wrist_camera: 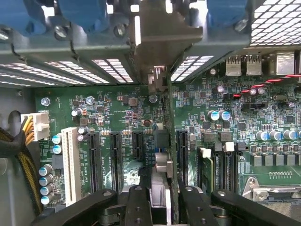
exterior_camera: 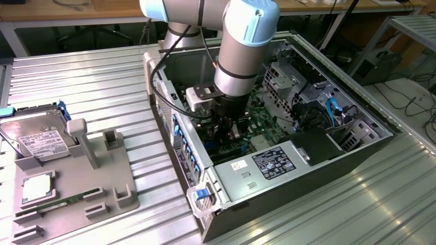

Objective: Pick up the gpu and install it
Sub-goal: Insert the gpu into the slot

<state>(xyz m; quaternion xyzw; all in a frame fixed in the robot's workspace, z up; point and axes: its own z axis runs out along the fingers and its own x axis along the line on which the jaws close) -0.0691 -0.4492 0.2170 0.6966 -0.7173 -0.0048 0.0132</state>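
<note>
In the exterior view we see the arm (exterior_camera: 238, 56) reaching straight down into the open case (exterior_camera: 286, 127), which lies on its side on the ribbed metal table (exterior_camera: 81, 81). The gripper (exterior_camera: 230, 133) is low inside, just above the motherboard (exterior_camera: 269, 115), near the case's rear wall with the slot covers. Something dark hangs between its fingers, but we cannot make out the shape from here. On the gray tray (exterior_camera: 75, 178) at the table's edge on the exterior view's left, the hard drive (exterior_camera: 34, 135) leans in its stand and the memory stick (exterior_camera: 61, 200) lies in its groove; the slotted holder (exterior_camera: 112, 140) beside the drive stands vacant.

In the wrist view we look along the fingers (wrist_camera: 138, 205) toward the rear wall. They are clenched on the gpu (wrist_camera: 170, 155), which stands edge-on and upright between them, its silver bracket (wrist_camera: 162, 42) up against the slot openings in the rear wall. The card's lower edge sits right at the motherboard (wrist_camera: 113, 113), in the row of black slots (wrist_camera: 115, 160), between two of them to our eye; whether it is already seated we cannot tell.

We judge the pickup done and the insertion in hand. The next move, as we read it, calls for keeping the card square to its slot and pressing evenly, with the bracket lined to its opening.
</note>
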